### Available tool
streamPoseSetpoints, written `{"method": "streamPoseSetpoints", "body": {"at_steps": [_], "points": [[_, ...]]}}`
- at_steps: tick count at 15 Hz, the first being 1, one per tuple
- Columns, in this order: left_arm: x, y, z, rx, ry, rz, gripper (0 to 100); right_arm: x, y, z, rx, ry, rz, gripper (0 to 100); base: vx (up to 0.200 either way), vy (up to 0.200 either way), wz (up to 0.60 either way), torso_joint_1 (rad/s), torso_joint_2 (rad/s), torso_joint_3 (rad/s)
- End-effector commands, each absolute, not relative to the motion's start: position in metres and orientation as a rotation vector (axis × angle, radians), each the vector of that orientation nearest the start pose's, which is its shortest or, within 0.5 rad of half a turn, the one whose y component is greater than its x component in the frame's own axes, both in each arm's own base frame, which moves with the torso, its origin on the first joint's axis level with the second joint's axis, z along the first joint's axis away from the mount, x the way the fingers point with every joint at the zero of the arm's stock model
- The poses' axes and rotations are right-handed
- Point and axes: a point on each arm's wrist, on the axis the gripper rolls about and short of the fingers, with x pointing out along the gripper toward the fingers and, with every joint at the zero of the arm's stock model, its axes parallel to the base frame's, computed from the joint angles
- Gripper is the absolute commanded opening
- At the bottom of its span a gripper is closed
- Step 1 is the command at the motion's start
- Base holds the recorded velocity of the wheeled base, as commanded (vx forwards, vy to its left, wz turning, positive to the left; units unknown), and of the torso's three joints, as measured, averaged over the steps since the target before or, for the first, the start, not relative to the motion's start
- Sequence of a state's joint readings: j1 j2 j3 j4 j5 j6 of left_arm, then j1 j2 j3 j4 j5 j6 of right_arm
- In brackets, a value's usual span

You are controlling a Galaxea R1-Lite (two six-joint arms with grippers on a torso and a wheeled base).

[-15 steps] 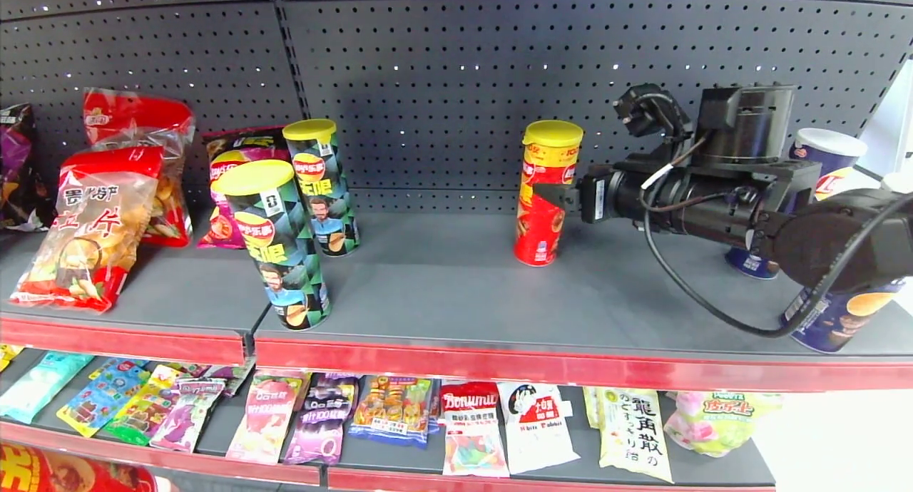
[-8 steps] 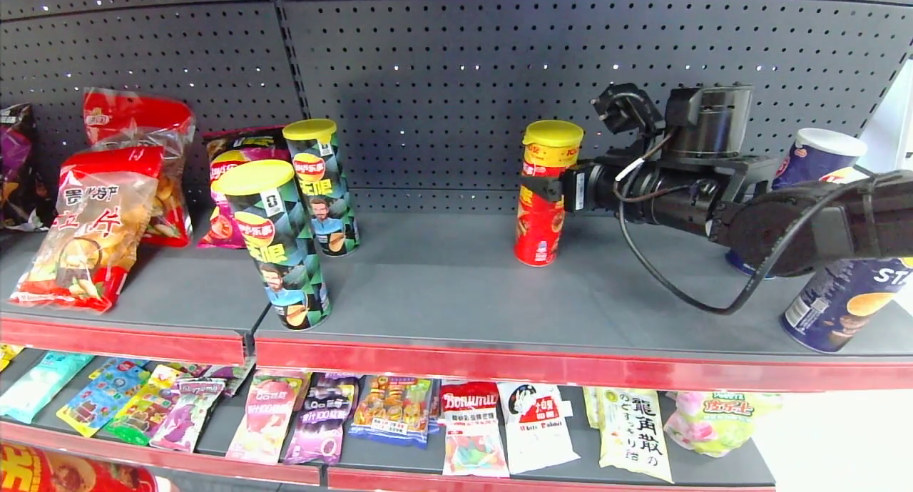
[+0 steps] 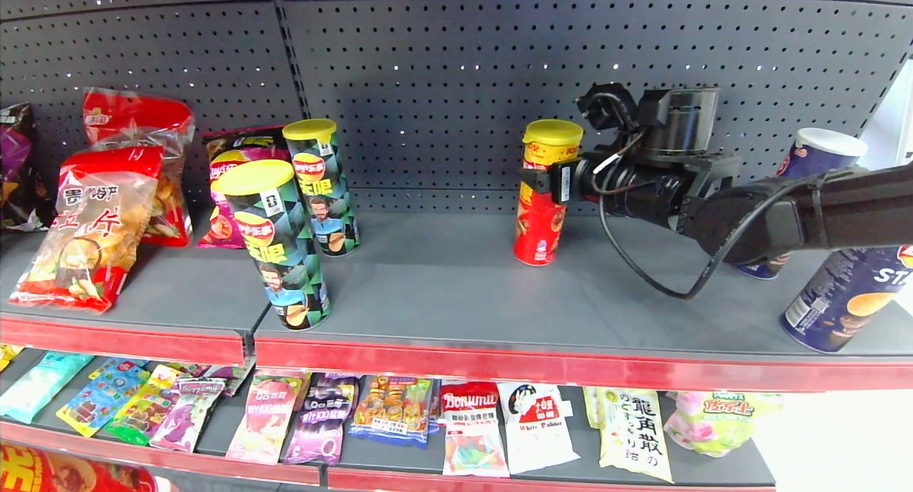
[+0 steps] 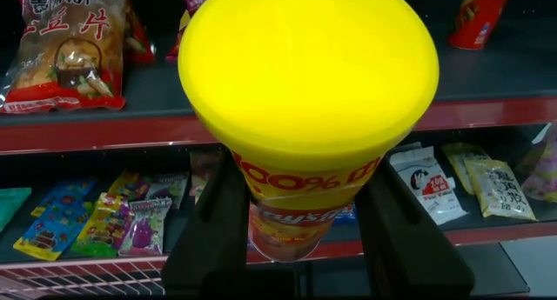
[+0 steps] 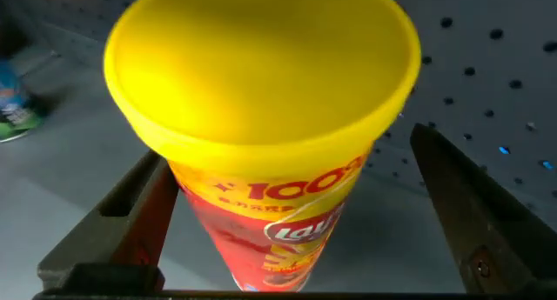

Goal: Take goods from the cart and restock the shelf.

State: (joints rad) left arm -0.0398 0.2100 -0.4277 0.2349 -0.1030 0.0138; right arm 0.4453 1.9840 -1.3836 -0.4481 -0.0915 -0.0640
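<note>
A red chip can with a yellow lid (image 3: 540, 207) stands upright on the grey shelf (image 3: 442, 292), near the pegboard back. My right gripper (image 3: 548, 185) comes at it from the right and is open. The can (image 5: 270, 204) sits between its fingers (image 5: 452, 204), with a gap on one side. My left gripper (image 4: 300, 191) is shut on a second yellow-lidded red can (image 4: 305, 83), held upright in the air in front of the shelves.
Two green-black cans (image 3: 282, 242) (image 3: 321, 185) stand left of the middle, with snack bags (image 3: 93, 228) further left. Blue cans (image 3: 842, 299) (image 3: 820, 157) stand at the right end behind my right arm. Candy bags (image 3: 471, 428) line the lower shelf. Open shelf floor lies between the can groups.
My right arm has pushed leftward and deeper along the shelf, its fingers sliding further around the red can. The can has kept its place.
</note>
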Motion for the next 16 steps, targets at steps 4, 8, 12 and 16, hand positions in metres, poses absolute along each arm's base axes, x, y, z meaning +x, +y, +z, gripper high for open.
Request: {"method": "streamPoseSetpoints", "body": {"at_steps": [4, 8, 12, 16], "points": [[-0.037, -0.001, 0.172, 0.013, 0.017, -0.144, 0, 0.354, 0.193, 0.223, -0.102, 0.146, 0.367, 100, 0.0, 0.0, 0.0, 0.0, 0.0, 0.0], [-0.037, -0.001, 0.172, 0.013, 0.019, -0.144, 0, 0.343, 0.214, 0.221, -0.113, 0.149, 0.299, 100, 0.0, 0.0, 0.0, 0.0, 0.0, 0.0], [-0.036, -0.001, 0.171, 0.012, 0.022, -0.144, 0, 0.348, 0.213, 0.216, -0.127, 0.157, 0.209, 100, 0.0, 0.0, 0.0, 0.0, 0.0, 0.0], [-0.035, -0.001, 0.168, 0.011, 0.031, -0.144, 0, 0.36, 0.211, 0.212, -0.131, 0.156, 0.155, 100, 0.0, 0.0, 0.0, 0.0, 0.0, 0.0]]}}
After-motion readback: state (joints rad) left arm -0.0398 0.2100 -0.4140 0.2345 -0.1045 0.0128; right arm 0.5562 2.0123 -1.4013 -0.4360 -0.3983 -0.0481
